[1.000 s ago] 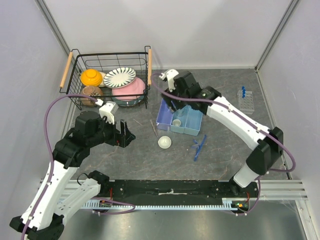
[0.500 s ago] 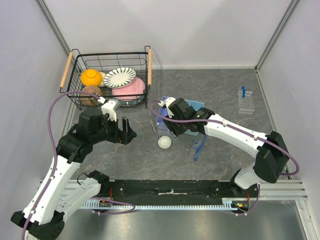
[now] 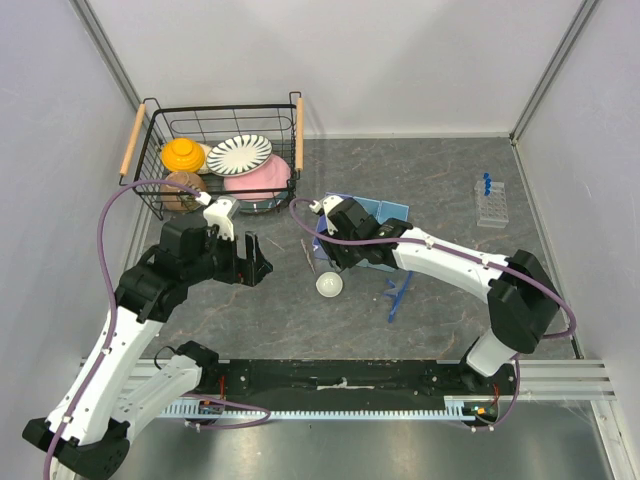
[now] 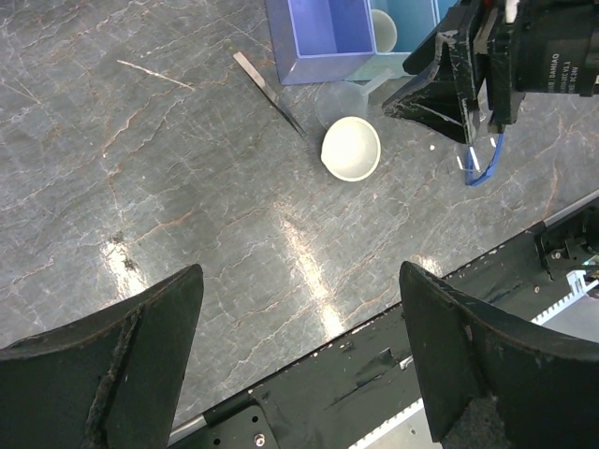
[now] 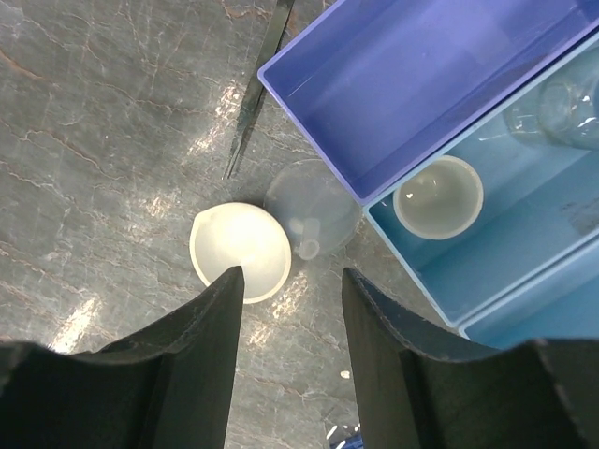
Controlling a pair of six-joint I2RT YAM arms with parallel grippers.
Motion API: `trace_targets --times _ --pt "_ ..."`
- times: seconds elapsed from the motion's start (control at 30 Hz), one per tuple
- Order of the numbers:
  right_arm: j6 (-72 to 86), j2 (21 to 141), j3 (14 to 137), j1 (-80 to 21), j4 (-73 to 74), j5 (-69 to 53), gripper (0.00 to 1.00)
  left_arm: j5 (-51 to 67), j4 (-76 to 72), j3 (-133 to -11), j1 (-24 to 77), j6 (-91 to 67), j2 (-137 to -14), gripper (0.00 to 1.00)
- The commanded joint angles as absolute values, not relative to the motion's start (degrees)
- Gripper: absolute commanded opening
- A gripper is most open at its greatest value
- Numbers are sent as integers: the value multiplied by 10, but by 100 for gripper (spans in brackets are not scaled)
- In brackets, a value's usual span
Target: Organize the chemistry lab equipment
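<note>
The white dome-shaped dish (image 5: 240,253) lies mouth up on the grey table, also in the top view as the dish (image 3: 330,284). My right gripper (image 5: 292,273) hovers open just above it, its left finger over the dish rim and nothing between the jaws. A clear funnel (image 5: 312,208) lies against the dish and the purple bin (image 5: 421,84). The tiny white cup (image 5: 438,196) sits in the light blue bin (image 5: 487,271). The thin metal spatula (image 5: 257,94) lies left of the bins. Blue stick tools (image 3: 397,293) lie to the right. My left gripper (image 4: 299,271) hangs open and empty, left of the dish (image 4: 351,148).
The black wire basket (image 3: 150,130) with crockery stands at the back left. The clear tube rack (image 3: 491,205) with blue-capped tubes stands at the far right. The black base rail (image 3: 340,378) runs along the near edge.
My right arm has swung from above the bins forward and down to the white dish, and its jaws have narrowed. The left arm has shifted slightly right.
</note>
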State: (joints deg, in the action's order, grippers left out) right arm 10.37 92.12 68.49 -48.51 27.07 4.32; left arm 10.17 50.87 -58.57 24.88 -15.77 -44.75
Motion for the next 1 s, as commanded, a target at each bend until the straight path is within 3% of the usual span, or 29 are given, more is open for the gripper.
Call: trace_targets --times 0.0,0.17,0.97 --pt "112 937 696 -486 237 34 53 87 499 -611 249 -162 -451 92" --pt "108 949 704 -486 233 35 53 83 501 -613 250 -158 -453 92" --pt "98 971 711 -485 221 64 30 76 499 -613 250 -153 -463 92"
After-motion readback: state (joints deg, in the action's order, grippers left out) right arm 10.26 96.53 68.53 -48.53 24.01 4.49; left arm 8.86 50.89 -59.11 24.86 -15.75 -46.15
